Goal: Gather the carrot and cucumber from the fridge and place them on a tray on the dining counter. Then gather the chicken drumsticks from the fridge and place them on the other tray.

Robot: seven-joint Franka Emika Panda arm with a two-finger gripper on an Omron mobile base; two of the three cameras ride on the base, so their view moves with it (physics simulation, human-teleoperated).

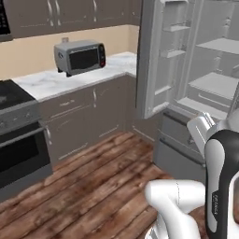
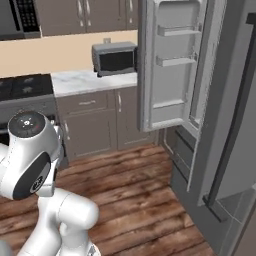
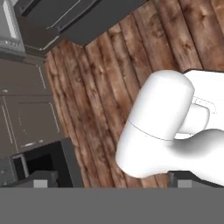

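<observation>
The fridge (image 1: 212,86) stands open at the right, its left door (image 1: 161,56) swung out toward the room and its grey shelves in plain sight. That door (image 2: 172,65) also shows from the right base view. The carrot, cucumber, chicken drumsticks, both trays and the dining counter are out of view. My gripper (image 3: 114,180) points down at the wooden floor, above my own folded arm. It is open, its fingertips (image 3: 41,178) far apart with nothing between them.
A toaster oven (image 1: 79,56) sits on the marble counter (image 1: 60,79) left of the fridge, over grey cabinets (image 2: 100,125). A stove with an oven (image 1: 18,140) stands further left. The fridge's lower drawer (image 1: 179,149) is shut. Wooden floor (image 1: 93,186) lies before them.
</observation>
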